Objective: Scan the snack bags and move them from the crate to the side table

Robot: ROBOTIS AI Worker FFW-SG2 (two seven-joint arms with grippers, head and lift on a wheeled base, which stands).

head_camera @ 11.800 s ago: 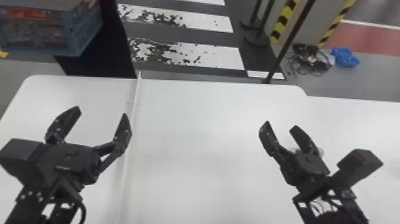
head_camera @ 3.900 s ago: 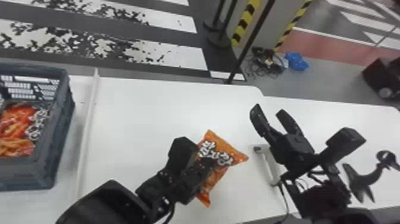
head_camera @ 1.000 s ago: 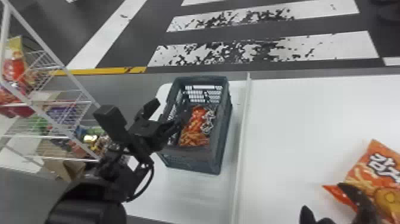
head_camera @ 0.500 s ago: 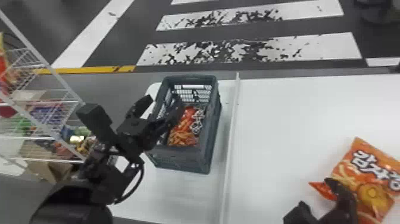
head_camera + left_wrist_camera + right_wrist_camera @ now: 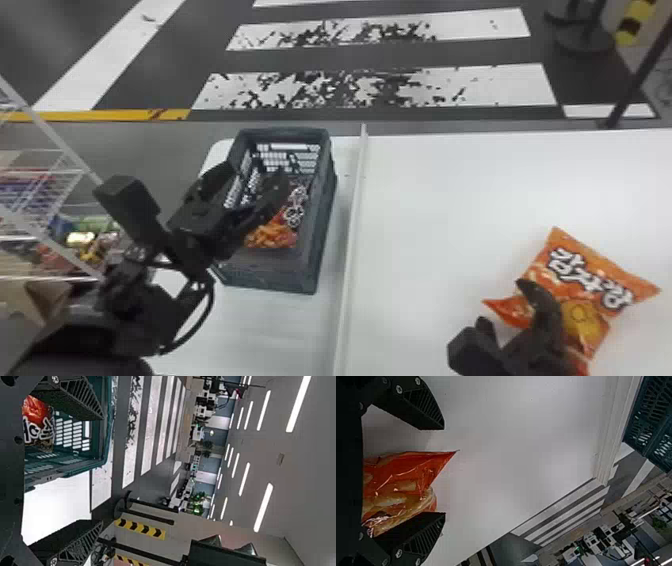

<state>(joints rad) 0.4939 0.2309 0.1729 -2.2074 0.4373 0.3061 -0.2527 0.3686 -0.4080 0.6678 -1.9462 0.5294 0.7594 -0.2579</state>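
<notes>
In the head view, my left gripper (image 5: 256,175) stands open at the left side of the grey crate (image 5: 320,250), one finger reaching over its inside. An orange and red snack bag (image 5: 272,235) lies in the crate. My left gripper (image 5: 101,470) also shows open in its wrist view, near the bag (image 5: 39,423) in the crate. Another orange bag (image 5: 585,275) rests on the white table at the right; my right gripper (image 5: 502,304) is open at its near left corner. In the right wrist view, part of that bag (image 5: 395,483) lies between the parted fingers of my right gripper (image 5: 443,471).
A raised white strip (image 5: 350,240) runs along the table between the crate and the right-hand bag. A white wire rack (image 5: 55,145) with packages stands at the far left. Behind the table is a dark floor with white stripes.
The head view swung left, then slightly back right. Since several seconds ago, my left gripper has left the orange bag for the crate; my right gripper has come to that bag. Lately the left one moved farther over the crate.
</notes>
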